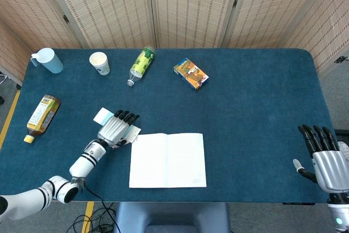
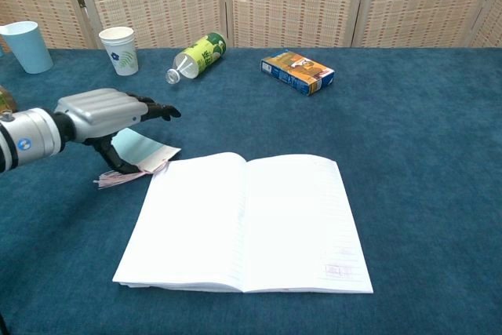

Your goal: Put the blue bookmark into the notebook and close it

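Note:
The white notebook (image 1: 167, 159) lies open and flat near the table's front edge, also seen as the notebook (image 2: 243, 221) in the chest view. My left hand (image 1: 115, 128) is over the light blue bookmark (image 1: 102, 115) just left of the notebook's top left corner. In the chest view the left hand (image 2: 106, 115) has its fingers stretched over the bookmark (image 2: 145, 149) and its thumb at its near edge. The bookmark's corner reaches the left page's edge, and its pink tassel (image 2: 118, 180) trails on the cloth. My right hand (image 1: 326, 159) is open at the table's front right, holding nothing.
Along the back stand a light blue cup (image 1: 48, 59) and a paper cup (image 1: 100, 63). A green bottle (image 1: 140, 65) lies next to them, then an orange and blue box (image 1: 191, 73). A yellow bottle (image 1: 42, 115) lies at the left edge.

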`<state>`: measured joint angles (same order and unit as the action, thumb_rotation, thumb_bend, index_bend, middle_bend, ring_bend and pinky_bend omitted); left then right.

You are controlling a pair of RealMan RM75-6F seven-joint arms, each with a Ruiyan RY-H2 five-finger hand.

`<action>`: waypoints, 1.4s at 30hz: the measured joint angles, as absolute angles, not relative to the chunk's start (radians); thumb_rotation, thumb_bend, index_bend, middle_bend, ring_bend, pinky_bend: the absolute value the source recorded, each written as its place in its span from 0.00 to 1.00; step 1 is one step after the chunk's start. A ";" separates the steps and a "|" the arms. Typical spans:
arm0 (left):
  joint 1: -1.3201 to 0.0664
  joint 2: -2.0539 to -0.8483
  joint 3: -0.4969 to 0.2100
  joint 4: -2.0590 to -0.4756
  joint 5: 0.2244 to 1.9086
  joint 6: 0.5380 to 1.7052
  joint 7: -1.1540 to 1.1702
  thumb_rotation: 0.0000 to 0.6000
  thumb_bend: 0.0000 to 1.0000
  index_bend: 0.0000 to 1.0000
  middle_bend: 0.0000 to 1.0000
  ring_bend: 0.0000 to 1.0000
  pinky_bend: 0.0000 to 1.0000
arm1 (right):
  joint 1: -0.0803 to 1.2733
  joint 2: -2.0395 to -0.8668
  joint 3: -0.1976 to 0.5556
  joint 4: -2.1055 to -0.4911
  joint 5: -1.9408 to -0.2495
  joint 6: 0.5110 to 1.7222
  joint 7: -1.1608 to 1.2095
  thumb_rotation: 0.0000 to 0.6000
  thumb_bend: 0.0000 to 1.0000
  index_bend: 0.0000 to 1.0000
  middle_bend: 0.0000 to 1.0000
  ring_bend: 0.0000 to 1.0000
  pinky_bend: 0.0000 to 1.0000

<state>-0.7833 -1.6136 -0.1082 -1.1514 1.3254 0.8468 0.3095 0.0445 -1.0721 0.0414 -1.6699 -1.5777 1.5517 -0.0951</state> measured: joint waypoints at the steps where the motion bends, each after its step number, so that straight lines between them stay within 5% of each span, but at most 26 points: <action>1: -0.790 -1.621 -0.118 -1.145 1.317 0.846 0.315 1.00 0.26 0.08 0.16 0.12 0.16 | 0.043 -1.072 0.041 -1.669 -1.577 1.553 -0.094 1.00 0.23 0.00 0.10 0.05 0.06; 16: -0.795 -1.514 -0.129 -1.213 1.228 0.812 0.379 1.00 0.26 0.16 0.16 0.12 0.16 | 0.041 -1.075 0.042 -1.659 -1.581 1.555 -0.080 1.00 0.23 0.00 0.10 0.05 0.06; 42: -0.861 -1.582 -0.121 -1.043 1.110 0.672 0.414 1.00 0.26 0.26 0.16 0.09 0.16 | 0.028 -1.078 0.043 -1.657 -1.566 1.558 -0.083 1.00 0.23 0.00 0.10 0.05 0.06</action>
<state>-0.8613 -1.5822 -0.1209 -1.0425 1.1105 0.6716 0.4142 0.0279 -1.0780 0.0431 -1.6571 -1.5663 1.5576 -0.0830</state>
